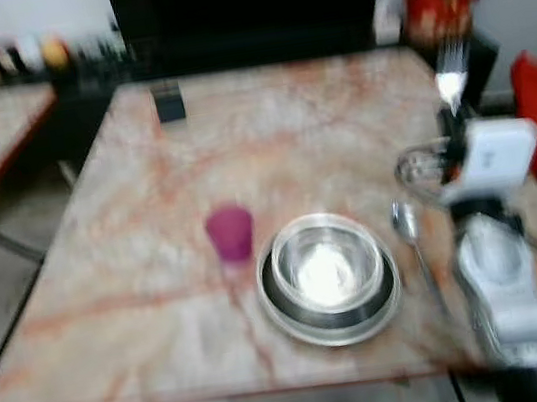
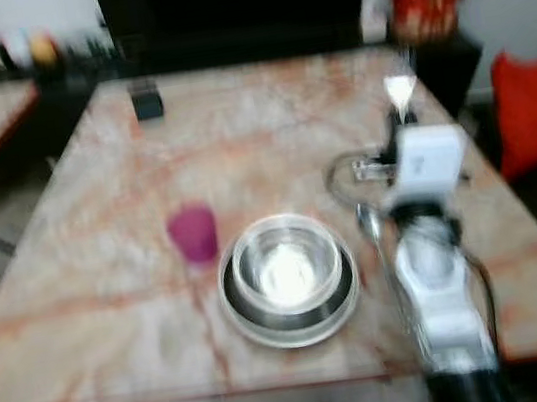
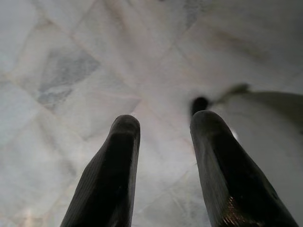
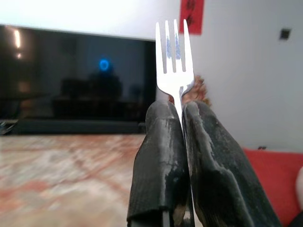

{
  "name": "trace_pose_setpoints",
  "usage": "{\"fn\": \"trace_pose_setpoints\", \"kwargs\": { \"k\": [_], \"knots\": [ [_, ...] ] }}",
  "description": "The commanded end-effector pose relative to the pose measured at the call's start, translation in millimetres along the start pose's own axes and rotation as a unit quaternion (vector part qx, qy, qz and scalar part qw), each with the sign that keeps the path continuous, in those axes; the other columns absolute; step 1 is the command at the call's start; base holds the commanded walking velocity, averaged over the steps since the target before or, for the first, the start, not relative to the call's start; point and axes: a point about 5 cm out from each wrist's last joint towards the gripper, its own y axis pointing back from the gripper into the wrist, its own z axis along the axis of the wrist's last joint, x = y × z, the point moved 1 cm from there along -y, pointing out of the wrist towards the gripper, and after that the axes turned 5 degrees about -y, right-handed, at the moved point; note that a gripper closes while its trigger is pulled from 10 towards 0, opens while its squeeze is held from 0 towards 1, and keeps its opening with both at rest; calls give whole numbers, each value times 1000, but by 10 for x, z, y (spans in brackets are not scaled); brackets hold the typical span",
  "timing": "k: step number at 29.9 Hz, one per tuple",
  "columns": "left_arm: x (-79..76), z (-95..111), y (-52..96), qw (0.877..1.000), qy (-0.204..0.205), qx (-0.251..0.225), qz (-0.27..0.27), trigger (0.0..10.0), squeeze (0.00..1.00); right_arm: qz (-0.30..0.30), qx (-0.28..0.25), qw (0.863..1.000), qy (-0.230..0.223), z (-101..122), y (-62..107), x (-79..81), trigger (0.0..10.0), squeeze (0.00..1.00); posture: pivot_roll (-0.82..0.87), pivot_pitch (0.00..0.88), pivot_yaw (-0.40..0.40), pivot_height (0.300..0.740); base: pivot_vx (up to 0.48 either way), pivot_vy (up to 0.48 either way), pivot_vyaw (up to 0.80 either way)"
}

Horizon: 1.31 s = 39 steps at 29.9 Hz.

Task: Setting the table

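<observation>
Right tool (image 4: 179,118) pinching slim steel fork (image 4: 174,61)

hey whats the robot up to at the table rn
It is setting the table. The right claw is shut on a fork, tines up, held above the marble table to the right of a spoon. A steel bowl sits in a plate, with a pink cup just to their left. The left claw hangs open over the floor.
</observation>
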Motion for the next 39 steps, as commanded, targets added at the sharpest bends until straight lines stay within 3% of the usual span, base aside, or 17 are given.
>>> {"fn": "trace_pose_setpoints", "kwargs": {
  "k": [1,7,11,16,22,24,33,39],
  "knots": [
    [67,-39,12,1000,-1,7,7,10000,0,15,6,1000,-8,6,-27,82,10000,0,14,0,-25,711,0,0,0],
    [67,-15,8,1000,-3,5,5,10000,0,-7,57,998,16,-125,-91,-98,10000,0,-2,0,-11,711,0,0,0],
    [67,0,5,1000,-4,3,5,10000,0,-25,138,990,10,-331,-90,-238,10000,0,-8,0,-4,711,0,0,0],
    [68,18,1,1000,-7,2,5,10000,0,-5,244,970,10,-665,40,-234,10000,0,-18,0,3,711,0,0,0],
    [73,29,0,1000,-10,1,4,10000,0,1,290,957,-12,-795,131,-191,10000,0,-27,0,13,711,0,0,0],
    [75,36,-1,1000,-12,0,4,10000,0,13,330,944,-17,-929,231,-159,10000,0,-25,0,15,711,0,0,0],
    [78,42,-2,1000,-12,-1,4,10000,0,28,369,929,-22,-1070,331,-120,10000,0,-29,0,19,711,0,0,0],
    [76,42,-2,1000,-14,-1,3,10000,0,35,373,927,-31,-1076,350,-74,10000,0,-36,0,20,711,0,0,0]
  ]
}}
